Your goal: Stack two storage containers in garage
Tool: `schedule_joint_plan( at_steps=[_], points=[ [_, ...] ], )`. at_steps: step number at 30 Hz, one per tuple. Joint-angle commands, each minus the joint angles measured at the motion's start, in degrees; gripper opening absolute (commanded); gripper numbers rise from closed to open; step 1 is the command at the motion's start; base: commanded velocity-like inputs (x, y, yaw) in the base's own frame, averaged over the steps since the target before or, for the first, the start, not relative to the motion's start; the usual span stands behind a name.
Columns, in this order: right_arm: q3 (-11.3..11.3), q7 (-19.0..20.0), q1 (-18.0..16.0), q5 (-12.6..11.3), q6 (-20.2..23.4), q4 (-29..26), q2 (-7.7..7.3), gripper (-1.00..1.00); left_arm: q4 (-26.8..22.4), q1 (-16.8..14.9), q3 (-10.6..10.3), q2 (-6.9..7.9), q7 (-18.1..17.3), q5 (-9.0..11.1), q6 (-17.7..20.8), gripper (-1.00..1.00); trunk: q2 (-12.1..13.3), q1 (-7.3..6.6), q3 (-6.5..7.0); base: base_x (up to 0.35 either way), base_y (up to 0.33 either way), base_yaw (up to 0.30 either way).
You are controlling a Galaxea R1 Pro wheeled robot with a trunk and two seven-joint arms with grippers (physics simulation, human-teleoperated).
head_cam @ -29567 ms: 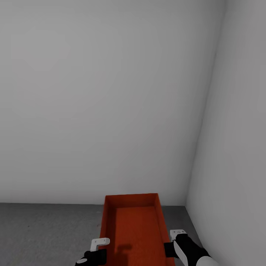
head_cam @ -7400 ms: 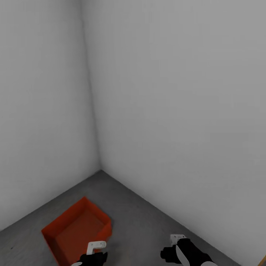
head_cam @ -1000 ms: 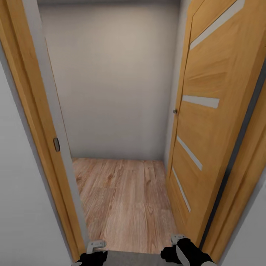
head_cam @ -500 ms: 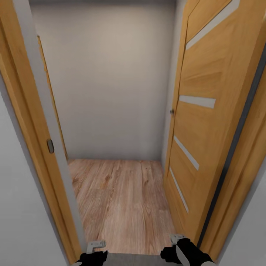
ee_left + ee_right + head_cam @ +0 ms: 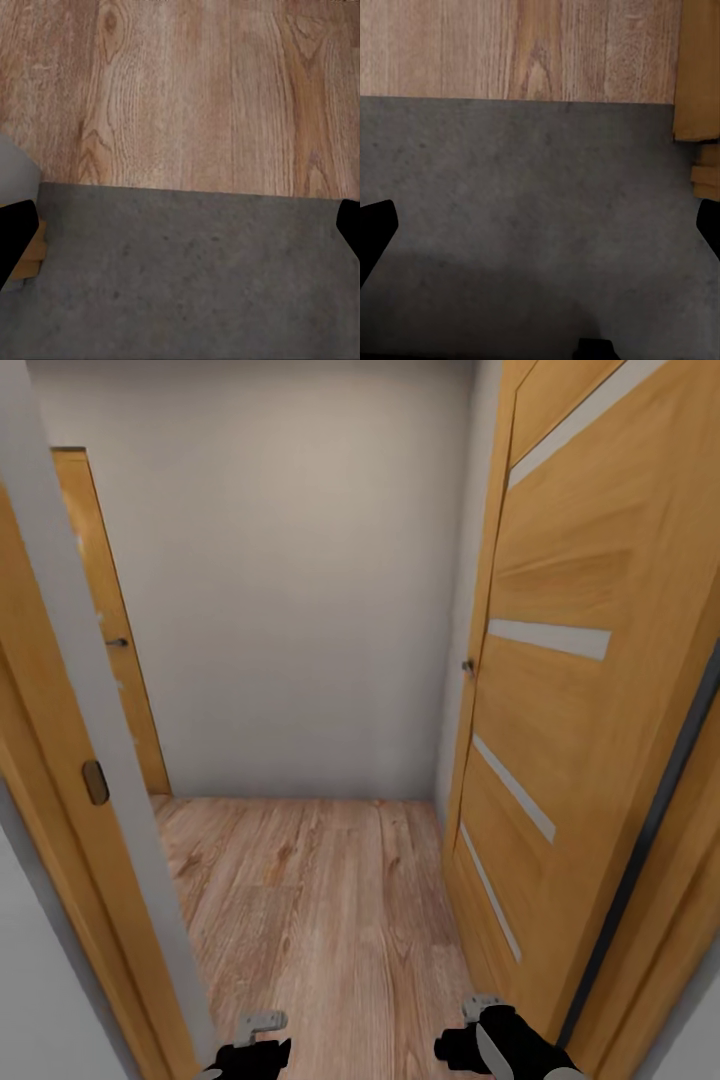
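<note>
The two storage containers are out of view. I stand in a doorway. My left gripper (image 5: 258, 1028) and right gripper (image 5: 481, 1012) sit low at the front of the head view. Both are open and hold nothing. Below the left gripper (image 5: 180, 232), the dark grey concrete floor (image 5: 187, 285) of the garage meets light wood planks (image 5: 187, 90) at a straight threshold. Under the right gripper (image 5: 540, 225), the same concrete (image 5: 510, 210) also ends at wood planks.
A wooden door with glass strips (image 5: 560, 690) stands open close on my right. The door frame (image 5: 60, 780) is close on my left. Ahead, a short wood-plank passage (image 5: 320, 900) ends at a pale wall (image 5: 290, 590). A second wooden door (image 5: 110, 660) stands at the far left.
The camera has moved forward into the doorway. The left frame has slid outward, and a second door at the far left has come into sight. Both grippers keep their pose.
</note>
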Motion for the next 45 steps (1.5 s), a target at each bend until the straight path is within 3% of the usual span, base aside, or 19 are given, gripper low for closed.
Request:
schedule_joint_plan(
  at_steps=[1, 25, 45],
  points=[
    [-0.2, 0.2, 0.0, 0.2, 0.3, -0.1, 0.02, 1.0, 0.1, 0.0, -0.4, 0.02, 0.0, 0.6, -0.2, 1.0, 0.0, 0.0, -0.06, 0.132, -0.004, -0.007],
    [-0.2, 0.2, 0.0, 0.2, 0.3, -0.1, 0.03, 1.0, 0.1, 0.0, -0.4, 0.04, 0.0, 0.6, -0.2, 1.0, 0.0, 0.0, -0.14, 0.116, -0.06, -0.022],
    [-0.2, 0.2, 0.0, 0.2, 0.3, -0.1, 0.0, 1.0, 0.1, 0.0, -0.4, 0.04, 0.0, 0.7, -0.2, 1.0, 0.0, 0.0, -0.14, 0.057, 0.029, 0.0]
  ],
)
